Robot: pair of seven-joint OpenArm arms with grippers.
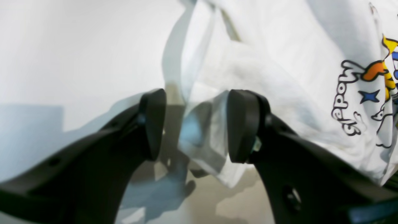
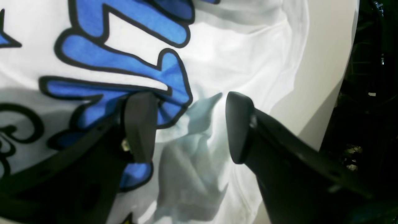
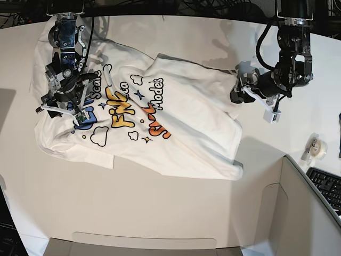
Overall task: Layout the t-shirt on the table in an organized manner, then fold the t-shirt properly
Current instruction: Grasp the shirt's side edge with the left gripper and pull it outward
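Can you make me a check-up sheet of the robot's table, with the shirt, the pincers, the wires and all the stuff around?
Surface: white table, straight near edge.
Job's things: t-shirt lying print-up, rumpled, not yet folded, one sleeve bunched.
Clutter: tape roll by the right edge.
Grippers: left pincer open, jaws astride a fold at the shirt's edge; right pincer open, low over the blue letters.
Cables: black cable looping along the left arm; a tangle beyond the far edge.
Surroundings: grey partition panel; keyboard behind it.
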